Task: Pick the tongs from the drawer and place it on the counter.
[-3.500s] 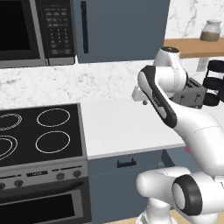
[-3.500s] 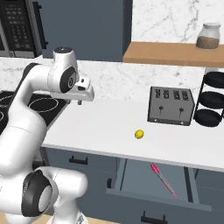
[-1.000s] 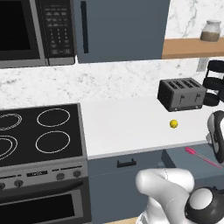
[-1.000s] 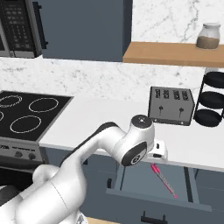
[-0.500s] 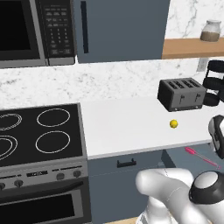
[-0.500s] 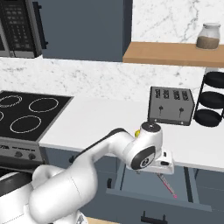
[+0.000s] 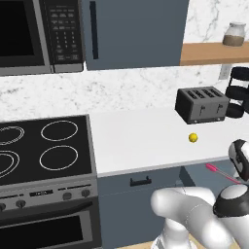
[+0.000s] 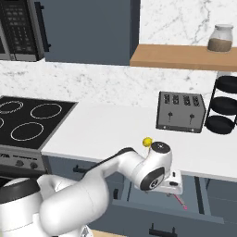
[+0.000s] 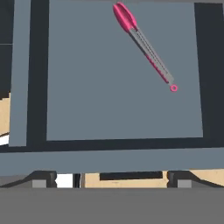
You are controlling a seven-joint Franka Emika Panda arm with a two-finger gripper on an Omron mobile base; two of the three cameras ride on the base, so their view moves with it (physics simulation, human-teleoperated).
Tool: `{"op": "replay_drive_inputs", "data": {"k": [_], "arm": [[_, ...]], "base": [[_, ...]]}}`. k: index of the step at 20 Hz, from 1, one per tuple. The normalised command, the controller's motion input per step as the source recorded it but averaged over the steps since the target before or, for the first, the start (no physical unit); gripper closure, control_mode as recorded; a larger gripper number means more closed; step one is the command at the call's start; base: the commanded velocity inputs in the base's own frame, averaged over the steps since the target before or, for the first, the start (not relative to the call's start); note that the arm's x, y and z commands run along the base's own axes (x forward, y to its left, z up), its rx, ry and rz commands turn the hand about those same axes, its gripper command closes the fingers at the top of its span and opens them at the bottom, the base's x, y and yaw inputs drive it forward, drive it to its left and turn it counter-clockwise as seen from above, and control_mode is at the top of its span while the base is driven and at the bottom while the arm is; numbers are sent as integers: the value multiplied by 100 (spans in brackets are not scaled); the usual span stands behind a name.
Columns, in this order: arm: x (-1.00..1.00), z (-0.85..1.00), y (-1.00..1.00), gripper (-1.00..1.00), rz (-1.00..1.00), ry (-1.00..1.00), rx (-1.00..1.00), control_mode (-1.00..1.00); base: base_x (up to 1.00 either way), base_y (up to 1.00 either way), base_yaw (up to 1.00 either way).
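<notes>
The pink tongs (image 9: 144,46) lie flat on the floor of the open blue-grey drawer (image 9: 109,100), slanting across its upper right in the hand view, rounded end up. My gripper (image 9: 111,180) looks straight down into the drawer, open and empty, above the tongs and apart from them. In the right base view my hand (image 8: 170,183) hangs over the drawer (image 8: 208,196), and a pink tip of the tongs (image 8: 181,202) pokes out below it. The left base view shows the tongs (image 7: 221,173) just under the white counter (image 7: 141,141) edge.
A small yellow ball (image 8: 146,141) sits near the counter's front edge above the drawer. A dark toaster (image 8: 180,112) stands behind it, and a black tiered rack (image 8: 223,104) stands at the far right. The black stovetop (image 7: 41,148) lies to the left.
My arm has swung right and down, bringing the hand over the open drawer and above the tongs. The jaws have stayed open. The tongs have not moved.
</notes>
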Motion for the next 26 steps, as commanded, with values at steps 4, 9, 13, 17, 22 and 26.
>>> {"op": "replay_drive_inputs", "data": {"k": [4,9,13,17,22,26], "arm": [[0,-37,0,-100,0,0,0,-100],[0,-38,-7,-100,0,0,0,-100],[0,-41,-3,-100,0,0,0,-100],[15,-28,-1,-100,0,0,0,-100],[22,-24,-2,-100,0,0,0,-100],[-10,-47,-25,-100,0,0,0,-100]], "base": [[0,0,0],[0,0,0],[0,0,0],[0,0,0],[0,0,0],[0,0,0]]}}
